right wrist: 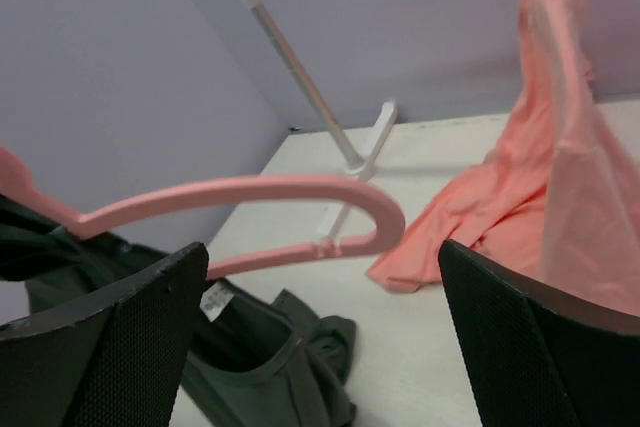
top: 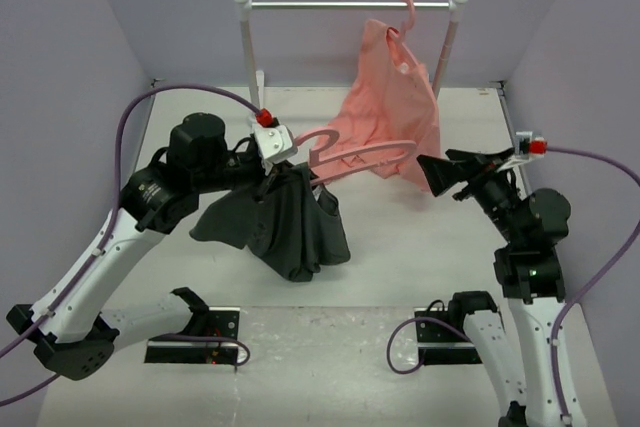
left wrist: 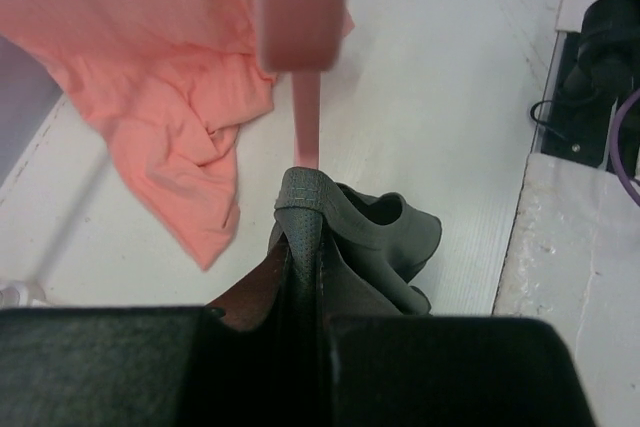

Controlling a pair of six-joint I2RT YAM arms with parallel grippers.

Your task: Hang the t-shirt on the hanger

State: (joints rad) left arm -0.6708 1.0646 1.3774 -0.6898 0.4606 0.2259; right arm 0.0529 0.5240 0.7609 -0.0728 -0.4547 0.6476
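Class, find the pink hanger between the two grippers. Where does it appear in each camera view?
Top external: hanger at centre, between the arms.
Left wrist: hanger a blurred bar at top centre, above the t-shirt.
Right wrist: hanger curving across left-middle.
Shared landmark: the salmon-pink shirt, in all three.

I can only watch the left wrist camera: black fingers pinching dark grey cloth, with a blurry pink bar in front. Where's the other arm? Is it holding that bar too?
Observer: No. The right gripper is open. The bare end of the thin pink plastic hanger sits just beyond its fingertips, not clamped.
Operator: And the orange-pink cloth beyond?
Observer: That salmon-pink shirt hangs from a white rail at the back of the table.
Operator: How much grey cloth is there?
Observer: A whole dark charcoal t-shirt, bunched and drooping below the left gripper.
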